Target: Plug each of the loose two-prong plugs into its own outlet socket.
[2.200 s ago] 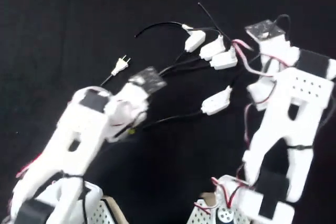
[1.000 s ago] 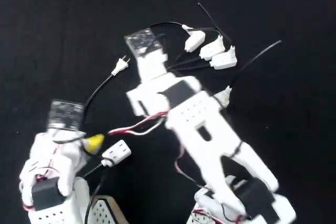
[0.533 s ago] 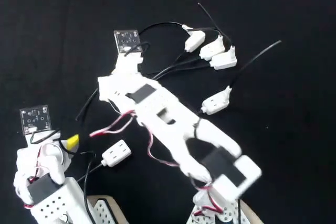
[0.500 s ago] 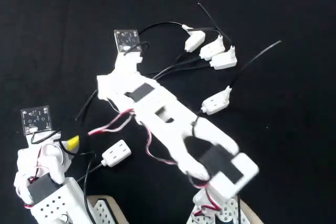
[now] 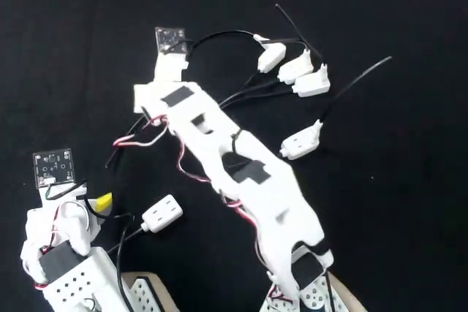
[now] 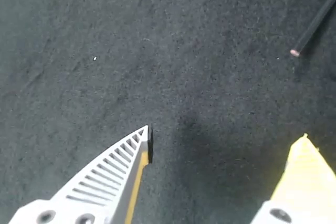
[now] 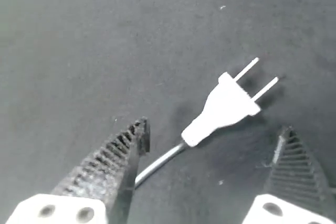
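A loose white two-prong plug (image 7: 223, 109) lies flat on the black cloth, its black cord (image 7: 157, 165) trailing off. My right gripper (image 7: 214, 129) hangs open just above it, one finger on each side, not touching. In the high view the right arm (image 5: 219, 144) stretches across the table to the far left and hides that plug. A white outlet socket (image 5: 162, 213) lies near the front left beside my left arm (image 5: 62, 250). My left gripper (image 6: 226, 135) is open over bare cloth, holding nothing.
Three white connector bodies (image 5: 296, 67) on black cords cluster at the far middle, and another (image 5: 301, 142) lies right of the right arm. A loose black cable end (image 6: 315, 30) lies near the left gripper. The table (image 5: 409, 202) is covered in black cloth.
The right arm swung from the right side across to the far left, over the loose plug. The left arm pulled back to the front left, and the white socket now lies beside it.
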Controlling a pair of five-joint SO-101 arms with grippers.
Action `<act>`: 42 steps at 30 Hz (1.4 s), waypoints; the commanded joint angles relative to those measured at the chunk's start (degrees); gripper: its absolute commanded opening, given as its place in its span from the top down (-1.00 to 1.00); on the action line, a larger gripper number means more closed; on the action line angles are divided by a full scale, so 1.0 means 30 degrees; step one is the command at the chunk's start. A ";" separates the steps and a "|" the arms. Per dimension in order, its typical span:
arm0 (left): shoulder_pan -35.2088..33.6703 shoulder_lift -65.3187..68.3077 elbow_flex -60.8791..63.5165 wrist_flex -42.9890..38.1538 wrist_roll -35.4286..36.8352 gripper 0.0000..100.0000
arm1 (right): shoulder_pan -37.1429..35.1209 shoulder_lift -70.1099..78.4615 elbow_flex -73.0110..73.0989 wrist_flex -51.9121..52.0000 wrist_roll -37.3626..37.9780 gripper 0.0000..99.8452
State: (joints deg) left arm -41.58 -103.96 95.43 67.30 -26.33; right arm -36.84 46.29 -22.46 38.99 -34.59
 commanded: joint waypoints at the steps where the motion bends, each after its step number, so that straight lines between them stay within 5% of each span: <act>1: -0.0220 -0.0147 -0.0103 -0.0322 -0.0088 0.21 | 0.0674 0.1744 -0.4791 0.2872 0.0000 0.31; 9: -0.0220 -0.0147 -0.0103 -0.0264 -0.0088 0.21 | 0.0645 0.6872 -1.4081 0.9143 0.0059 0.87; 13: -0.0220 -0.0147 -0.0103 -0.0264 -0.0088 0.21 | 0.0527 0.9070 -1.8330 1.1458 0.1172 0.98; 20: -0.0220 -0.0147 -0.0073 -0.0264 -0.0088 0.21 | -0.0205 1.1209 -2.4601 1.5883 0.1670 0.98; 32: -0.0220 -0.0147 -0.0073 -0.0264 -0.0088 0.21 | -0.0967 0.9773 -2.4425 1.7231 0.1143 0.95; 38: 0.0190 -0.0147 -0.0073 -0.0264 -0.0088 0.21 | -0.1670 0.9685 -2.4425 1.6410 0.0059 0.59; 42: 0.0190 -0.0147 -0.0073 -0.0264 -0.0088 0.21 | -0.1524 1.0242 -2.3839 1.4300 0.0088 0.53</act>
State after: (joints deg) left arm -41.58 -103.96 95.43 67.30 -26.33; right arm -41.41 80.48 -92.97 85.49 -33.80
